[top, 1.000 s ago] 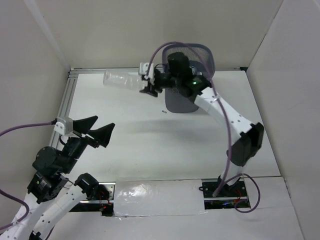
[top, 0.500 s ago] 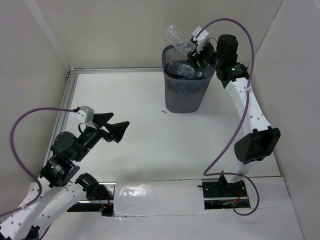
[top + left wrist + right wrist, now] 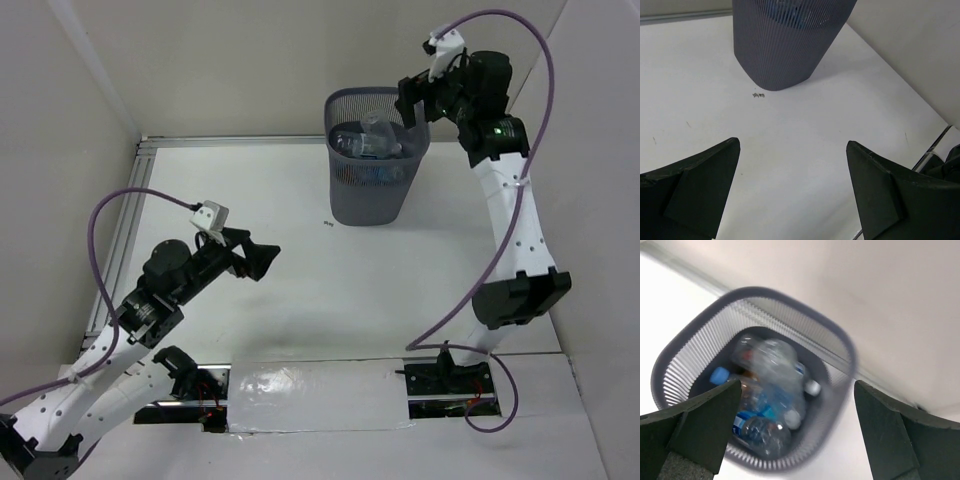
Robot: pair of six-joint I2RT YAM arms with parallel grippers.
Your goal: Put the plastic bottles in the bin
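Note:
The dark grey mesh bin (image 3: 340, 180) stands at the back middle of the table. Several clear plastic bottles (image 3: 370, 140) lie inside it. In the right wrist view the bottles (image 3: 771, 390) fill the bin (image 3: 695, 350), one clear one blurred on top. My right gripper (image 3: 418, 98) is open and empty, high above the bin's right rim; the right wrist view shows it (image 3: 797, 427) wide open. My left gripper (image 3: 252, 256) is open and empty above the table's middle left. The left wrist view shows it (image 3: 792, 192) wide open with the bin (image 3: 785, 50) ahead.
White walls enclose the table on the left, back and right. A small dark mark (image 3: 328, 223) lies on the table in front of the bin. A metal rail (image 3: 130, 200) runs along the left edge.
The right gripper has let go of the clear bottle, which has dropped into the bin, and moved right. The left arm has reached further right toward the table's middle.

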